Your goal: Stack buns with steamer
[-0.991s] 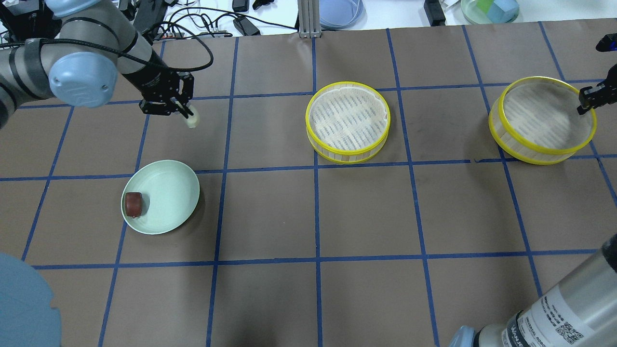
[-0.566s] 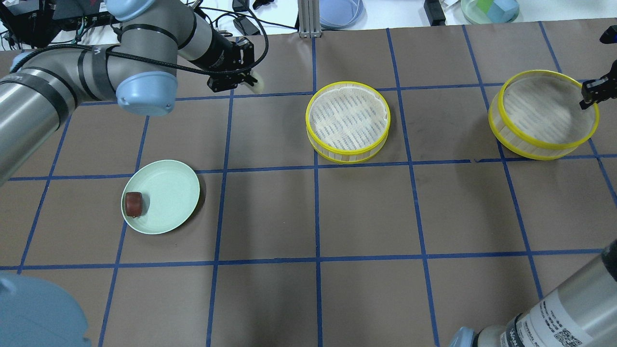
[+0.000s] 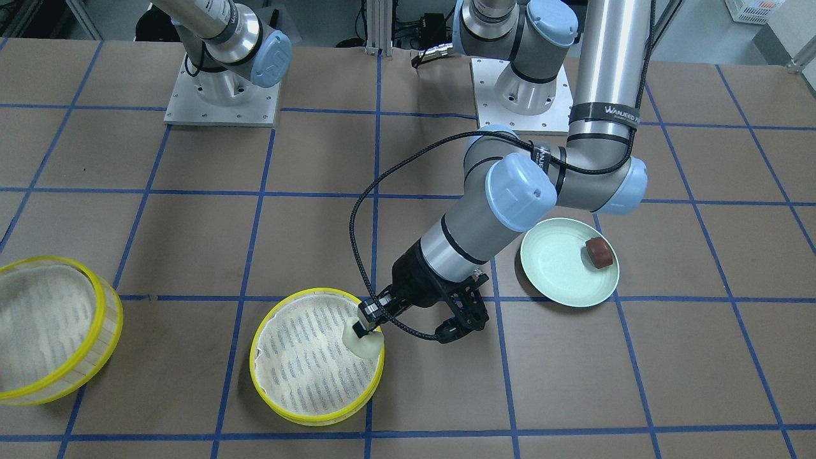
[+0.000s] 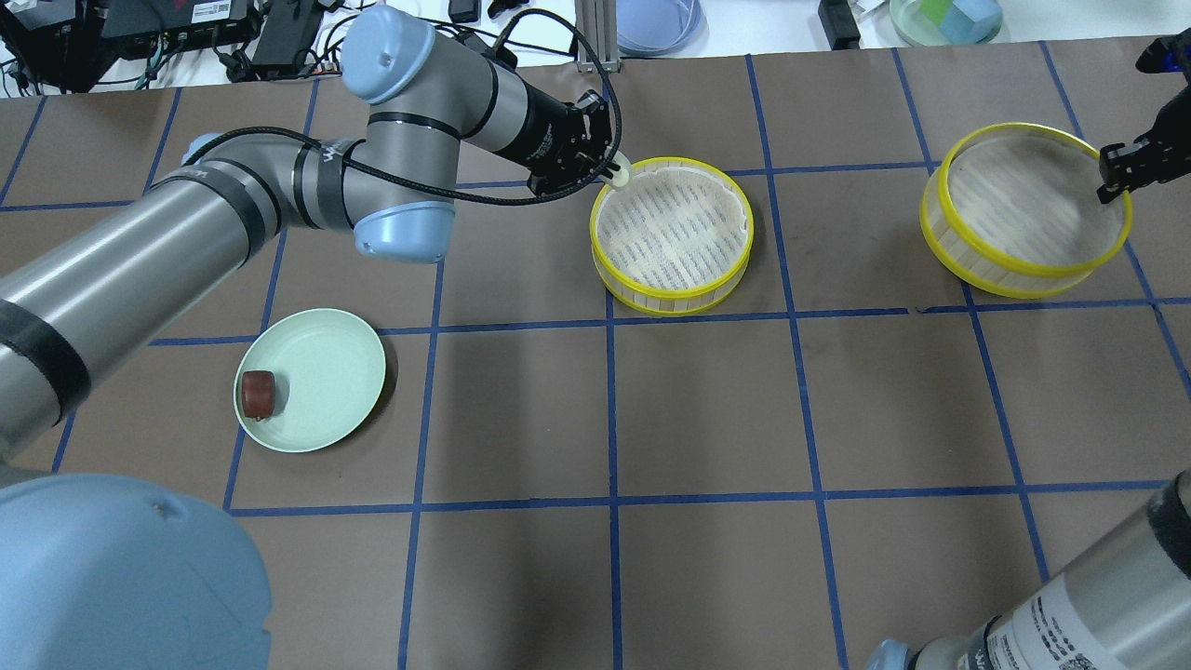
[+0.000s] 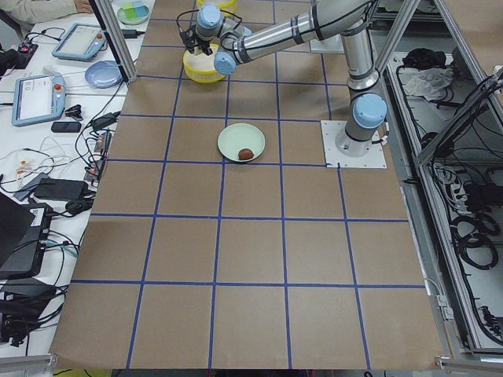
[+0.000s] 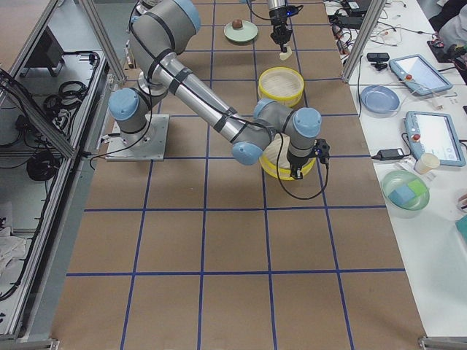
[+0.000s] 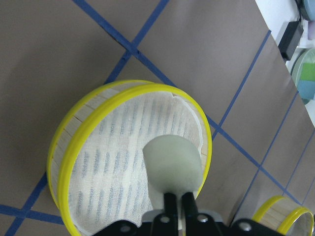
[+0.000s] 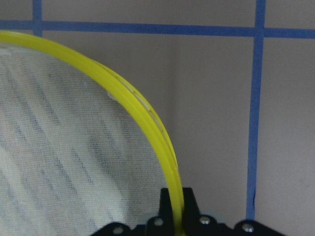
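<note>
My left gripper [image 4: 614, 169] is shut on the cream-white bun [image 4: 622, 172], holding it over the far-left edge of the middle steamer tray [image 4: 672, 290]. The left wrist view shows the bun [image 7: 173, 164] above that tray's white liner, inside the yellow rim [image 7: 64, 167]. My right gripper [image 4: 1112, 172] is shut on the yellow rim [image 8: 147, 118] of the second steamer tray [image 4: 1014, 265], which sits tilted at the right. The reddish-brown bun [image 4: 258, 394] lies on the pale green plate [image 4: 330, 372].
A blue bowl [image 4: 656, 23], a bowl with coloured blocks [image 4: 944, 19] and cables lie beyond the table's far edge. An aluminium post [image 4: 591, 37] stands behind the middle tray. My left arm's forearm spans the left half above the plate.
My left gripper has carried the white bun rightward from the far left to the middle tray's edge. My right gripper has shifted the second tray a little leftward and farther away.
</note>
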`<action>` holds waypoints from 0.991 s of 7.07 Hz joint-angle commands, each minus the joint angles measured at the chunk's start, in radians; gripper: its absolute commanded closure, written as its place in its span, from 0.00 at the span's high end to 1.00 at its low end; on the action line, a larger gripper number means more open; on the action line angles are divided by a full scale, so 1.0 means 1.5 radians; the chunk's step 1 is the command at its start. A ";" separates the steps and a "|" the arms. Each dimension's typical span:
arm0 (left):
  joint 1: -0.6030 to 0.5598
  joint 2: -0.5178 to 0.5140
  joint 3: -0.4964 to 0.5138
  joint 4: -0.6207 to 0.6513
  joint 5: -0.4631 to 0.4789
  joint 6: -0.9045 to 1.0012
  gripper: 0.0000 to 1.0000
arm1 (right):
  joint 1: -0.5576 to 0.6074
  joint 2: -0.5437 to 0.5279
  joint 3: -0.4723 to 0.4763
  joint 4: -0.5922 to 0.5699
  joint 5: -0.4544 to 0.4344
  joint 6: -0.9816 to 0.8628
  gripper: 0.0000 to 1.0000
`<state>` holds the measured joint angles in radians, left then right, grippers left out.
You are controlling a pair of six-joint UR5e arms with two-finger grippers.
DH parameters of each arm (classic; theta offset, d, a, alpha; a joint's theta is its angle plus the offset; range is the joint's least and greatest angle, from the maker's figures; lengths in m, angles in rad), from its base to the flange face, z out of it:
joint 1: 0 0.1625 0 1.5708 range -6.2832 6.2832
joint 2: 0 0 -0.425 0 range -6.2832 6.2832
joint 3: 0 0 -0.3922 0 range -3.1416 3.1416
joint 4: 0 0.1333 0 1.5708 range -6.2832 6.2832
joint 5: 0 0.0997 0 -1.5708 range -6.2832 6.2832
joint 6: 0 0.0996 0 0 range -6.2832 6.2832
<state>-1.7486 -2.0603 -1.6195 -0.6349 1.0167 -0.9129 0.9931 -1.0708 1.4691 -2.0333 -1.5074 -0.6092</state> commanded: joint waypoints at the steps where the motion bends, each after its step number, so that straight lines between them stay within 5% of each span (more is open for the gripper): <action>1: -0.015 -0.023 -0.038 0.009 -0.013 -0.003 0.00 | 0.036 -0.023 0.021 0.001 -0.001 0.063 0.00; 3: -0.015 -0.038 -0.044 0.004 -0.007 -0.005 0.01 | 0.066 -0.043 0.024 0.001 -0.003 0.075 0.00; 4: -0.015 -0.041 -0.041 0.005 -0.006 -0.019 0.35 | 0.082 -0.057 0.025 0.002 -0.010 0.098 0.00; 5: -0.015 -0.041 -0.035 0.005 -0.005 -0.052 0.57 | 0.091 -0.069 0.026 0.015 -0.022 0.123 0.00; 7: -0.014 -0.035 -0.029 0.006 -0.003 -0.068 0.74 | 0.135 -0.103 0.032 0.041 -0.021 0.180 0.00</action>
<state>-1.7709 -2.1180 -1.6707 -0.6270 1.0112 -0.9920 1.1541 -1.2033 1.5101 -1.9860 -1.5367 -0.3972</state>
